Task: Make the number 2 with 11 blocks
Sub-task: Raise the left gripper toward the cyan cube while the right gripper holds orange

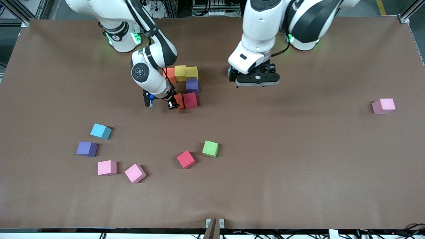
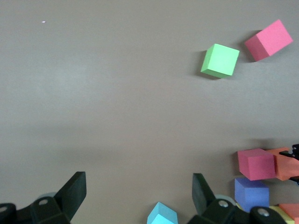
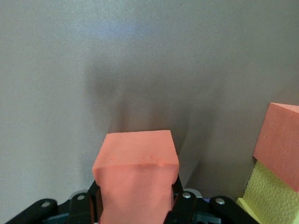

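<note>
The right wrist view shows the right gripper [image 3: 135,205] clamped on an orange block [image 3: 136,177]; the front view half hides that block [image 1: 179,100] where it touches a red block [image 1: 190,100] in the unfinished number 2 [image 1: 184,84]. The left gripper [image 1: 257,79], fingers apart, hovers at the digit's 3 o'clock. Loose blocks, a green block [image 1: 210,148] among them, lie at its 6 o'clock.
</note>
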You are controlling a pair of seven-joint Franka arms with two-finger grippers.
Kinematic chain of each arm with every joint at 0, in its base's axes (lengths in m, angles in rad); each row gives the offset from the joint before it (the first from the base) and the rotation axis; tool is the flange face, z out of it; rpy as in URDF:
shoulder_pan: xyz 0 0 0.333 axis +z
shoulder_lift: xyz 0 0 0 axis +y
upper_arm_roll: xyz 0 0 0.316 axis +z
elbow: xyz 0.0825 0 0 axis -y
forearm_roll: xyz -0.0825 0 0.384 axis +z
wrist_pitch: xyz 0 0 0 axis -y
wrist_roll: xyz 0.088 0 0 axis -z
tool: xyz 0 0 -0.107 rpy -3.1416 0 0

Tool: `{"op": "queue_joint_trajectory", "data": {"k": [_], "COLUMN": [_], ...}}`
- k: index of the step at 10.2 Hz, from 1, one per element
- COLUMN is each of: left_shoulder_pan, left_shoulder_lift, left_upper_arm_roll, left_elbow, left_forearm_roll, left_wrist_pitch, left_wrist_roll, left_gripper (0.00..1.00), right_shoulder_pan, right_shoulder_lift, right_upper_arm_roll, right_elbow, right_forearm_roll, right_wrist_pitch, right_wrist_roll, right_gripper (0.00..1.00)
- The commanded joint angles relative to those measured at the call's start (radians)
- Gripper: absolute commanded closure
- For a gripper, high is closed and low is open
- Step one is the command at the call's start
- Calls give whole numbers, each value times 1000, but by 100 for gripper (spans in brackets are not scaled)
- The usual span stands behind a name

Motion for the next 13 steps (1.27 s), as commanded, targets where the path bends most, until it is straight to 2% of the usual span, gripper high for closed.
{"op": "queue_joint_trajectory", "data": {"k": [1,4,7,9,13], "left_shoulder_pan": [52,61,64,64,65], "left_shoulder_lift": [2,-12,-17,-15,-15], "left_upper_arm_roll": [-9,-15,-13,-10,-6], "left_elbow": [45,47,50,87,92], "left_forearm_roll": [-31,-96,-102,-87,-87], "left_wrist_pitch": [-39,-63,-84,-185,-193], "left_wrist_roll": [47,76,76,107,121], "left_gripper": [0,0,0,0,0], "right_shoulder_pan": [12,9,3,1,1], "right_shoulder_lift": [-20,-21,-29,-29,-18], "right_upper_arm_roll": [-4,-6,-7,-9,-7], "right_elbow": [-12,-4,-4,-4,5], "right_forearm_roll": [12,12,12,12,10], "right_wrist_pitch": [4,0,-14,-16,-11], "right_wrist_roll": [10,4,-6,-8,-8], "right_gripper": [100,100,100,100,100]}}
